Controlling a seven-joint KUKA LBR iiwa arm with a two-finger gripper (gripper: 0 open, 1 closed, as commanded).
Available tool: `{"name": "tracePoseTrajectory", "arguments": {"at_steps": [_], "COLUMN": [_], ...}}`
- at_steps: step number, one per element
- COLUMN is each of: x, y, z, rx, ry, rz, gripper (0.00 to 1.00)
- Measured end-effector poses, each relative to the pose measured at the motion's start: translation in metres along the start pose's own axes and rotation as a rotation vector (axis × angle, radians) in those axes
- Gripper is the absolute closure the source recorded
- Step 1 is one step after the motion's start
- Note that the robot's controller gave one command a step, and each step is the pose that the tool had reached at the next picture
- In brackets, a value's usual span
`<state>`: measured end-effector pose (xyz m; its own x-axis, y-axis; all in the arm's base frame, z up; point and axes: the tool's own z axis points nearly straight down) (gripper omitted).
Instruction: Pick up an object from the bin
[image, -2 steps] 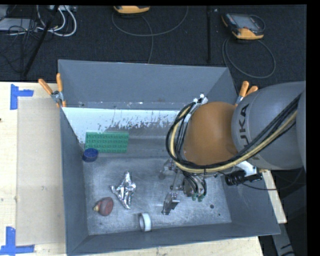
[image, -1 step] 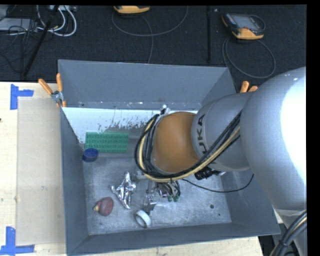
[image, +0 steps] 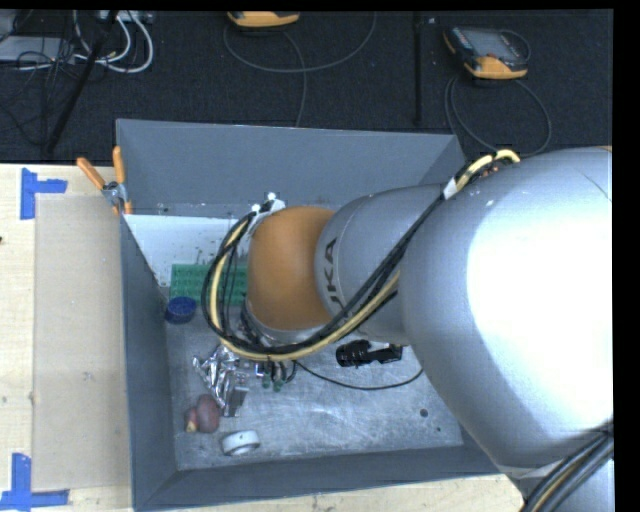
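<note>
My gripper (image: 226, 378) shows as a cluster of shiny metal parts low in the bin's left half, below the orange cover. Just below it lies a small reddish-brown lump (image: 205, 414), close to the gripper's tip; whether they touch I cannot tell. A little further toward the front wall, a small white and grey ring-shaped piece (image: 240, 441) lies flat. A round blue cap (image: 180, 310) rests up and to the left of the gripper, near the left wall.
A green ridged block (image: 193, 279), partly hidden by the arm's cables, lies behind the blue cap. A small black part (image: 367, 353) with a thin wire sits mid-bin beneath the arm. The arm covers the bin's right half.
</note>
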<state>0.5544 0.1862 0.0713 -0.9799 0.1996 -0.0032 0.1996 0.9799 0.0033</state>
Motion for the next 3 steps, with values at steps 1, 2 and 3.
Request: {"name": "tracePoseTrajectory", "arguments": {"at_steps": [1, 2, 3], "x": [0.001, -0.007, -0.005], "y": [0.001, 0.01, 0.01], "z": [-0.001, -0.153, -0.148], "rx": [0.001, -0.001, 0.004], "ry": [0.005, -0.004, 0.003], "rz": [-0.003, -0.043, -0.046], "gripper": [1.0, 1.0, 0.0]}}
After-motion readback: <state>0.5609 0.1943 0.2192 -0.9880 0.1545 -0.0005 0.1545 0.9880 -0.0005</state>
